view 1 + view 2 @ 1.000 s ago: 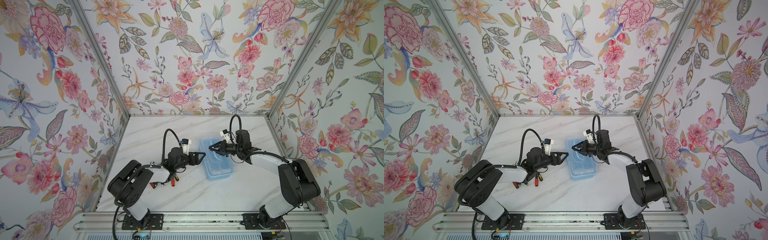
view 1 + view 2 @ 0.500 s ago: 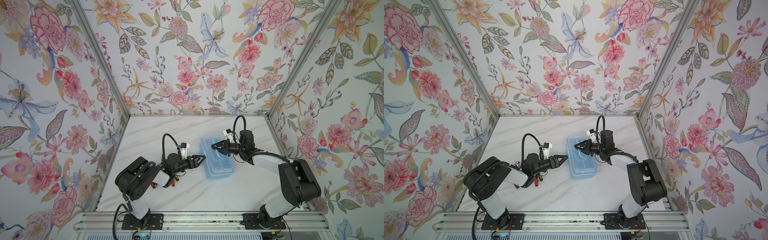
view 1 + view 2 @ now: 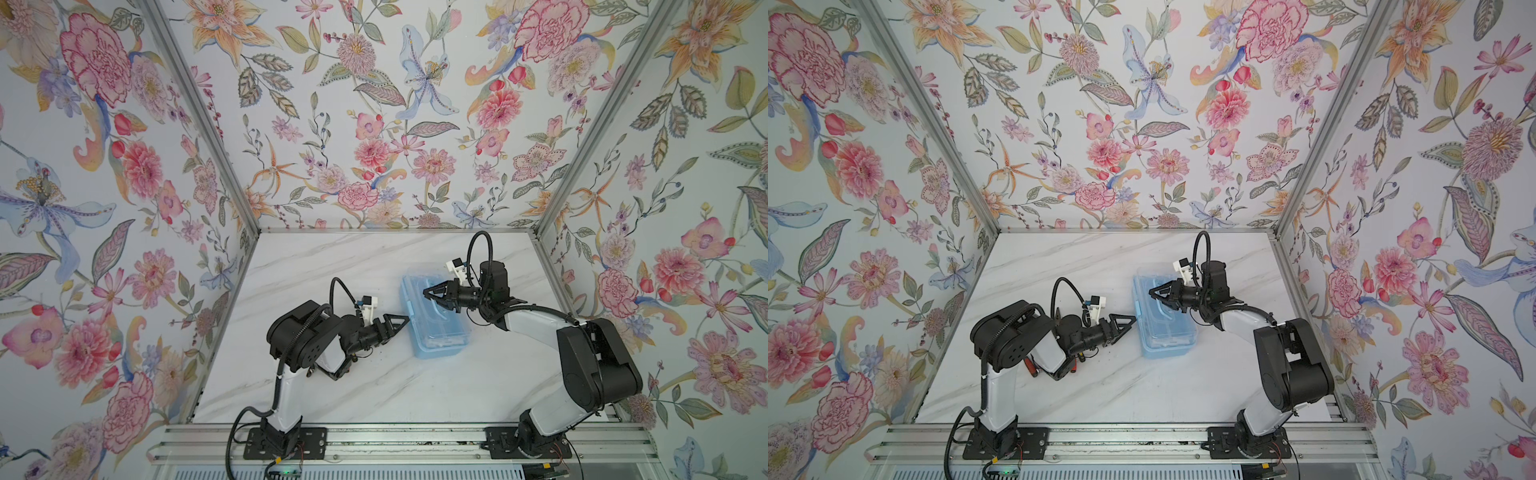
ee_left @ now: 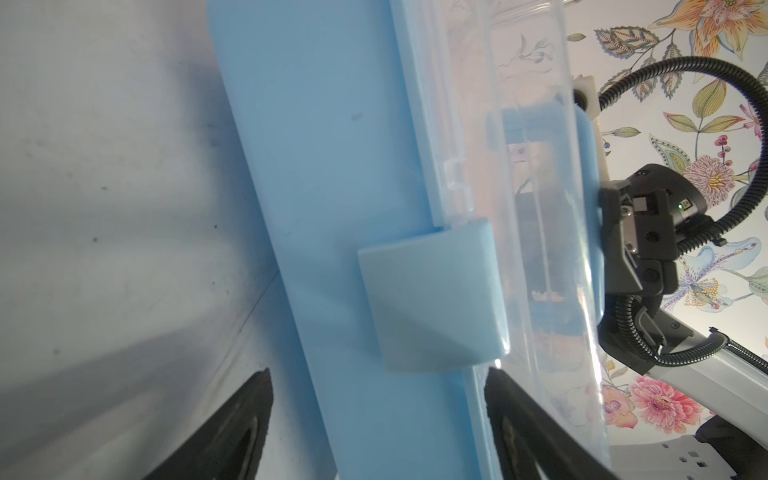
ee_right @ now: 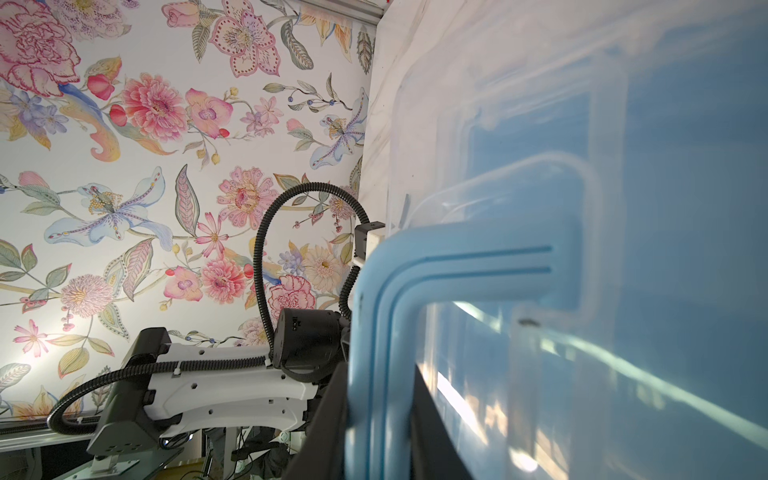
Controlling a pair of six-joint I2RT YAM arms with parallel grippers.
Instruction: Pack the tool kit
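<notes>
The tool kit (image 3: 436, 328) is set mid-worktop (image 3: 415, 395), its handle (image 5: 382, 316) clamped by the right end effector (image 3: 429, 293); the left end effector (image 3: 401, 326) — jaws apart — is presented at the latch (image 4: 428, 303). Latch release, by edge contact, is judged next.

The table (image 3: 365, 266) was a white top with a marble pattern and thin grey veins, closed by flowered walls on three sides. The tool kit (image 3: 436, 332), a light-blue box with its clear lid down, lay flat on it, a little right of the middle in both top views. Its long side ran from the back toward the front edge. To the left of the box, and apart from it, a few small tools (image 3: 1030, 366) with red or orange handles lay on the top. They were mostly hidden under an arm, so their kind could not be told.
</notes>
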